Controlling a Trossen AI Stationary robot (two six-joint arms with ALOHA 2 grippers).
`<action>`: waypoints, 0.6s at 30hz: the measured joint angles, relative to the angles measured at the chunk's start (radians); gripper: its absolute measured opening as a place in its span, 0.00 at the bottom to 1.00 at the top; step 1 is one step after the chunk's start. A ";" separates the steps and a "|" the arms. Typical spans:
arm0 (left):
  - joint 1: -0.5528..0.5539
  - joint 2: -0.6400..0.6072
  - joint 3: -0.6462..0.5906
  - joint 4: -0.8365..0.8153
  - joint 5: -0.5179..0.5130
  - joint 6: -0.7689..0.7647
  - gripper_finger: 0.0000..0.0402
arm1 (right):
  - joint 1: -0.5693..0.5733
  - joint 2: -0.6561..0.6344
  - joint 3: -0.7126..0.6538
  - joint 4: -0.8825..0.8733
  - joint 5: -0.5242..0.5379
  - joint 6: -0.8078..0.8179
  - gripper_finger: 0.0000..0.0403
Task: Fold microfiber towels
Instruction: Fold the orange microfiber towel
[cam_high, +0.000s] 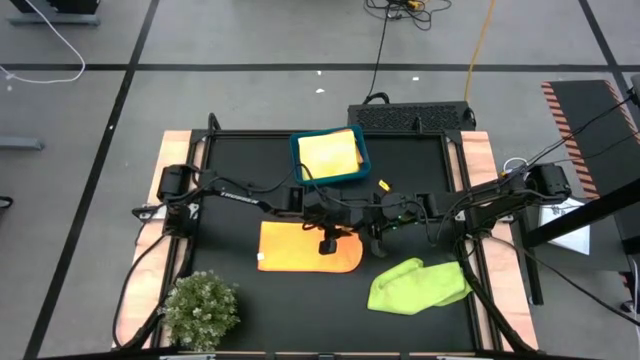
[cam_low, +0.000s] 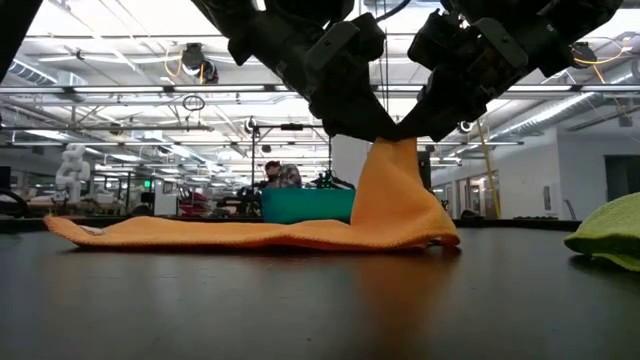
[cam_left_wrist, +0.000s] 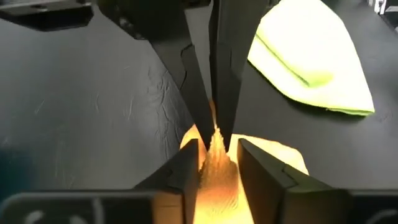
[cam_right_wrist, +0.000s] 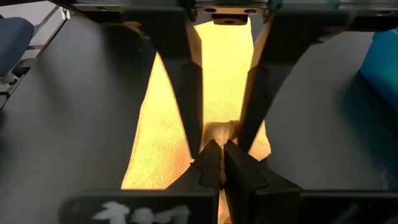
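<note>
An orange towel (cam_high: 300, 247) is laid flat on the black table (cam_high: 240, 180), near its middle, with its right edge raised into a peak, as seen in the low view (cam_low: 395, 190). The peak is pinched by the right gripper (cam_right_wrist: 216, 163), whose jaws are clenched on the cloth. The left gripper (cam_left_wrist: 216, 157) is set at the same peak from the opposite side; a fold of orange cloth is seen between its partly parted fingers (cam_left_wrist: 186, 168), but whether it is gripped or only straddled cannot be told. Both grippers are met over the towel's right edge (cam_high: 350, 225).

A lime towel (cam_high: 415, 285) is left crumpled on the table to the right of the orange one, apart from it. A yellow towel (cam_high: 328, 152) is held folded in the blue bin (cam_high: 296, 160) behind the grippers. A plant (cam_high: 200, 308) is stood at the table's front left corner.
</note>
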 joint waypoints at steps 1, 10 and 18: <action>0.000 0.000 0.000 -0.005 0.000 0.001 0.24 | 0.000 0.000 0.000 0.000 0.000 0.000 0.00; 0.000 0.000 0.000 -0.035 0.000 0.027 0.02 | 0.000 0.000 0.000 0.007 0.000 0.000 0.00; 0.000 -0.026 0.000 -0.079 -0.001 0.067 0.01 | 0.000 -0.015 -0.001 0.007 -0.002 -0.003 0.06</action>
